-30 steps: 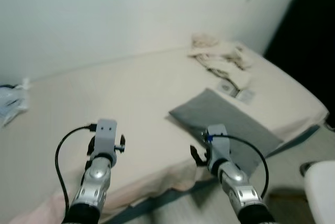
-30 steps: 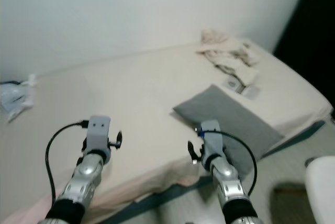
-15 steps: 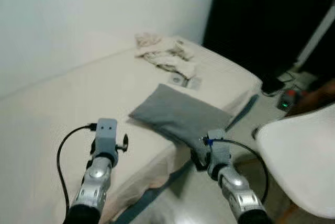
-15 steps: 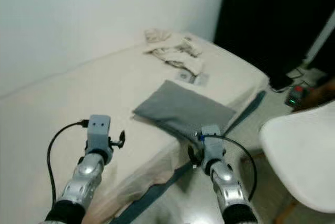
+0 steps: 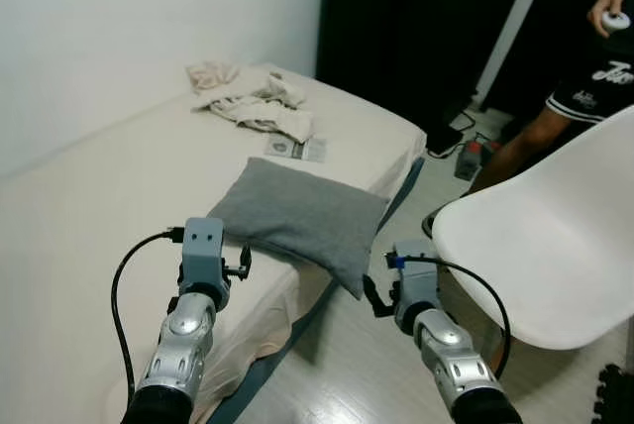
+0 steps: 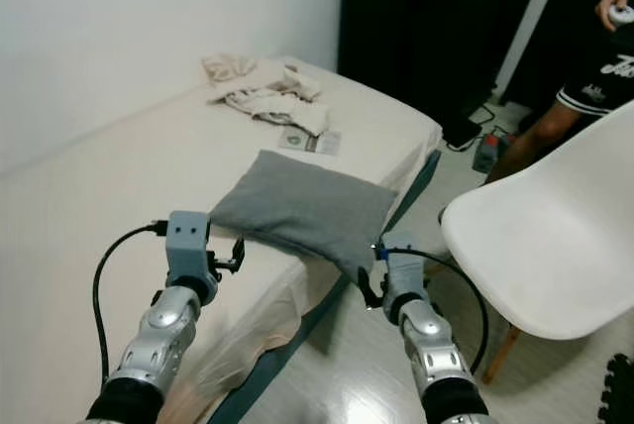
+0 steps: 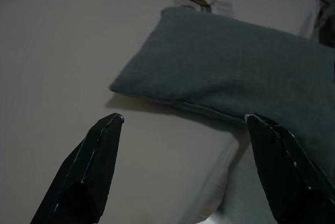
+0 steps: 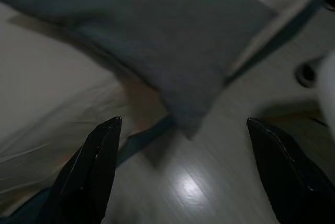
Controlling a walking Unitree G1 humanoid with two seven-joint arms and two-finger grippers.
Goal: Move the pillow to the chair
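A grey pillow (image 5: 297,214) lies flat on the cream bed (image 5: 89,206), one corner hanging over the bed's near edge. A white plastic chair (image 5: 543,236) stands on the floor just right of the bed. My left gripper (image 7: 184,118) hovers open over the mattress, just short of the pillow (image 7: 235,62). My right gripper (image 8: 183,121) is open too, held over the floor in front of the overhanging pillow corner (image 8: 188,116). Neither holds anything. In the head views, grey wrist blocks partly cover both grippers' fingers.
Crumpled light cloths (image 5: 250,97) and a paper (image 5: 295,149) lie farther back on the bed. A black wardrobe (image 5: 416,18) stands behind it. A person (image 5: 584,67) stands at the far right behind the chair. Pale wooden floor (image 5: 347,365) runs between bed and chair.
The camera has swung right, bringing the wardrobe, chair and person into view. The pillow lies as before and both arms have swung with the camera.
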